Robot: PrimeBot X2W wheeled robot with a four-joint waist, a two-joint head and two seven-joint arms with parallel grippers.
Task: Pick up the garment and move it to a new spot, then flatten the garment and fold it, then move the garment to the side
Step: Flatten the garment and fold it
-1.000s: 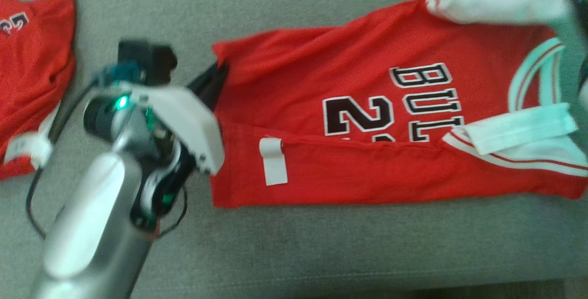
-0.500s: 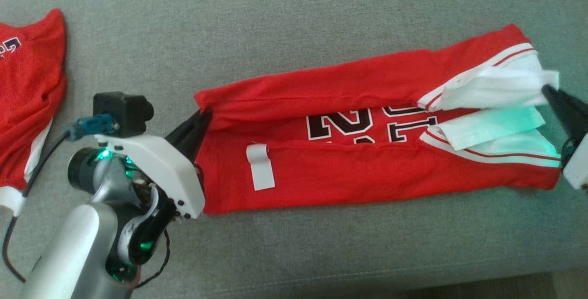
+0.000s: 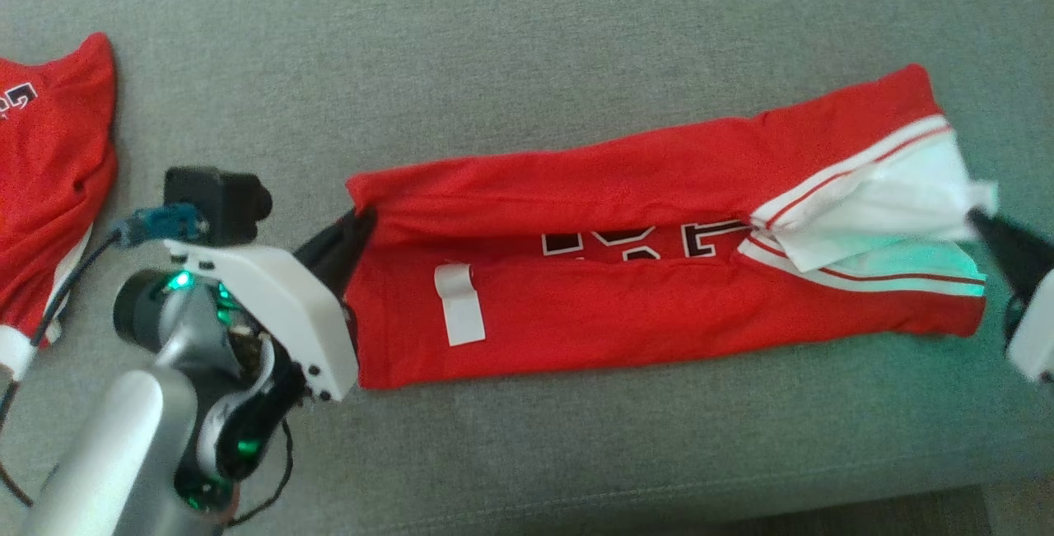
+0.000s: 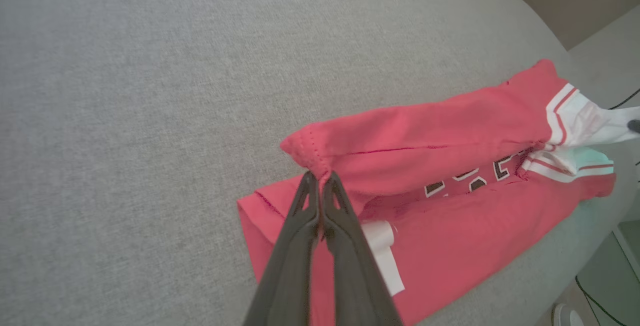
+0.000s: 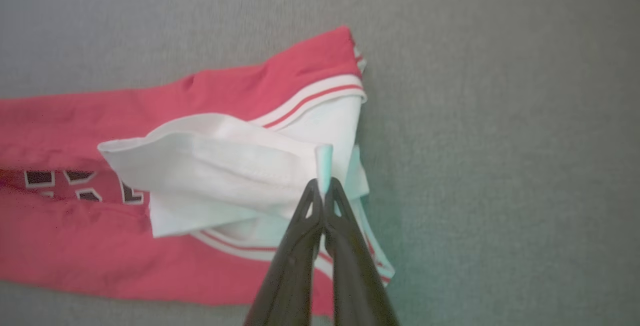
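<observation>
In the left wrist view, the left gripper's fingers are pressed together on a stitched red hem corner of the basketball jersey, which is held slightly raised above the layer beneath. In the right wrist view, the right gripper's fingers are likewise clamped together, on a strip of the white shoulder trim at the other end of the garment.

In the head view the jersey is stretched as a long band from left of centre to the right edge of the frame, lying on a grey fabric cushion. A white label is seen on the lower flap, near the left end. A second red garment lies apart at the far left edge.

A second ago the chest lettering and number were widely exposed. Now the upper flap is brought down towards the lower one, and only a thin strip of black-and-white lettering is left showing between them. The whole view is also shifted, so the camera is judged to have moved as well.

The lengthwise fold is therefore judged nearly closed but not yet laid down, since both ends of the upper flap are held off the cloth. Lowering and release are likely called for next, with the crosswise fold and the move to the side not yet done.
</observation>
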